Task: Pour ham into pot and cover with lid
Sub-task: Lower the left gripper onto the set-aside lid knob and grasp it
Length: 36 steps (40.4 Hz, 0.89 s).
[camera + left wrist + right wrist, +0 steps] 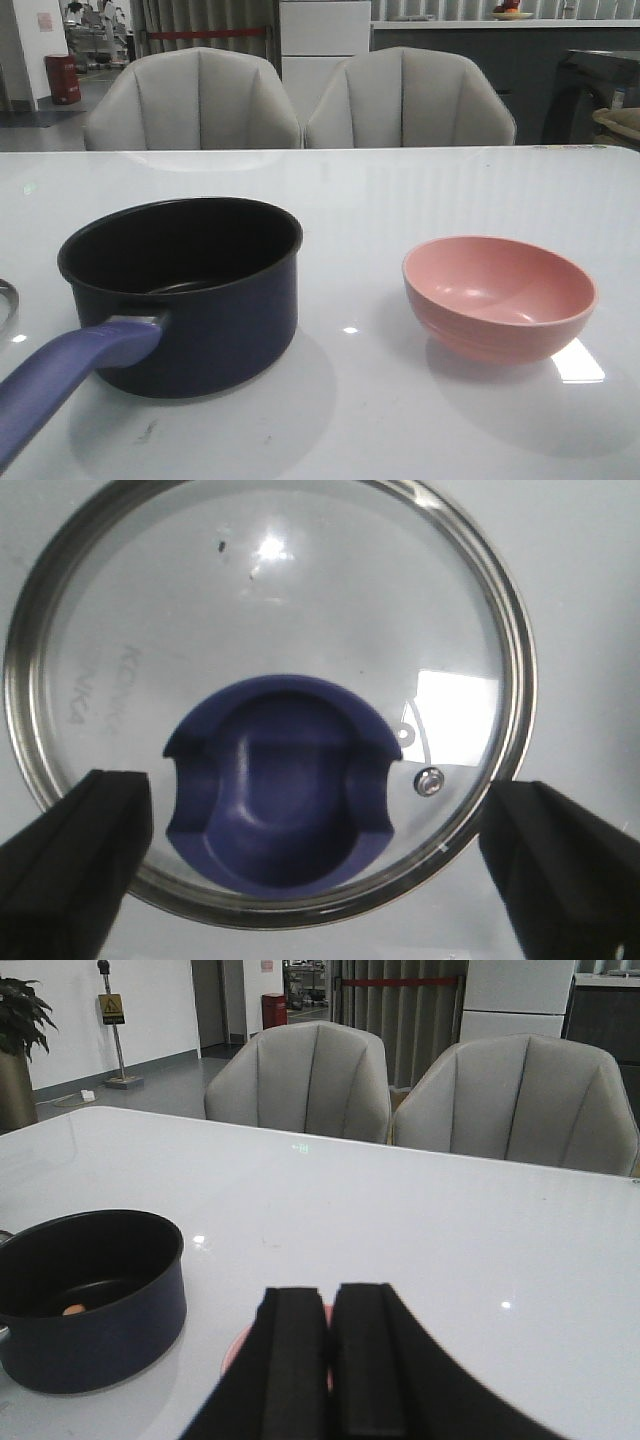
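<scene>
Two chairs: pale grey padded chairs (193, 98) stand side by side at the far edge of the table.
Surface: a glossy white table (400, 190) with light glare spots, running wide past both vessels.
Room: a red bin (61, 78) and dark cabinets stand behind the chairs; a potted plant (18, 1040) shows in the right wrist view.
Pot: the pot (185, 290) sits on the left side of the table, uncovered, its handle (70, 375) pointing toward the near edge.
Ham: one orange slice (73, 1310) is visible on the pot's black floor; any more cannot be made out.
Bowl: the pink bowl (498, 296) sits on the right side of the table, well apart from the pot, with nothing visible inside it.
Lid: the lid (270, 630) lies flat on the table left of the pot, knob (278, 795) up.
Left gripper (320, 850): jaws spread wide, hovering over the lid, one finger at each side of the knob.
Right gripper (330, 1360): fingers nearly closed, above the bowl.
</scene>
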{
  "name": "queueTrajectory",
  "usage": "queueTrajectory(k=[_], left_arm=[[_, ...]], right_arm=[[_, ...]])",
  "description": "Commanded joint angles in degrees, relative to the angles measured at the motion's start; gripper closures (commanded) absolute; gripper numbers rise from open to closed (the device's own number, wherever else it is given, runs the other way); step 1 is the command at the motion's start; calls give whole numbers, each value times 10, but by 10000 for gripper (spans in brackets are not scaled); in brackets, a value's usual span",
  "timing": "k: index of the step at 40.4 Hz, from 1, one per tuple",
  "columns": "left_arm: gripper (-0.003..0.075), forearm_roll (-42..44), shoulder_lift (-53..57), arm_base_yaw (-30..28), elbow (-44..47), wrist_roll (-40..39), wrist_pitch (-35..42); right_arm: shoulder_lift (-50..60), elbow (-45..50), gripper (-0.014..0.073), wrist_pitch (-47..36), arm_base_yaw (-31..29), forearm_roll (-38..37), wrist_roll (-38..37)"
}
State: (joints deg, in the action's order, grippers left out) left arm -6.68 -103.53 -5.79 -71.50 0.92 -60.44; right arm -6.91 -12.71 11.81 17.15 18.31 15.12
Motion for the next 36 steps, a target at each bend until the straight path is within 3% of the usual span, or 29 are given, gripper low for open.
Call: queueTrajectory(k=[1, 10, 28, 36], left_arm=[[31, -8, 7, 0, -17, -1, 0], [53, -11, -17, 0, -18, -1, 10], [393, -11, -30, 0, -18, -1, 23], [430, -11, -30, 0, -18, -1, 21]], right_arm=[[-5, -15, 442, -40, 0, 4, 3], [-5, -15, 442, -40, 0, 4, 3], [-5, -15, 442, -40, 0, 4, 3], [-5, -15, 442, -40, 0, 4, 3]])
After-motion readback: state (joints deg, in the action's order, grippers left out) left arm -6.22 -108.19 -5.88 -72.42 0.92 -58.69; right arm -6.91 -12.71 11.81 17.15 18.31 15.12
